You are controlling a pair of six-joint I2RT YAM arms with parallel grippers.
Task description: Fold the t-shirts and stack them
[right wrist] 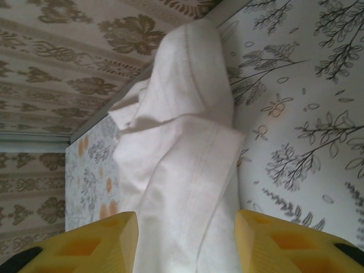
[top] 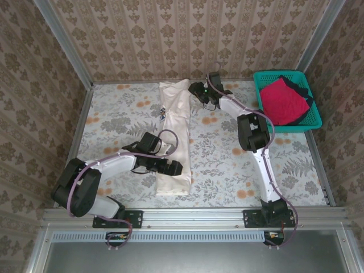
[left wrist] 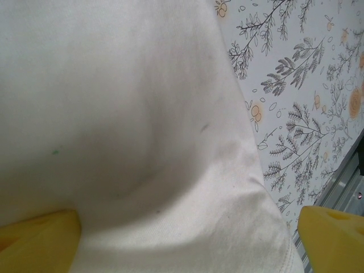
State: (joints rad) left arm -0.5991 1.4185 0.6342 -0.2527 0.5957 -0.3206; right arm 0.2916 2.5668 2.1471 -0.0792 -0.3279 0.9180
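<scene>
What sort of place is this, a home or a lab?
Likely a lab test cell: wallpapered panels in metal framing, two robot arms bolted at the table edge, a cream t-shirt laid out.

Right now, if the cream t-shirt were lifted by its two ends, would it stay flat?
Probably not: the cream t-shirt lies as a soft strip, so its middle would likely sag. Its crumpled far end suggests limp, light cloth that may unfold.

Overhead camera looks down; both wrist cameras hug the cream shirt (top: 175, 136).
</scene>
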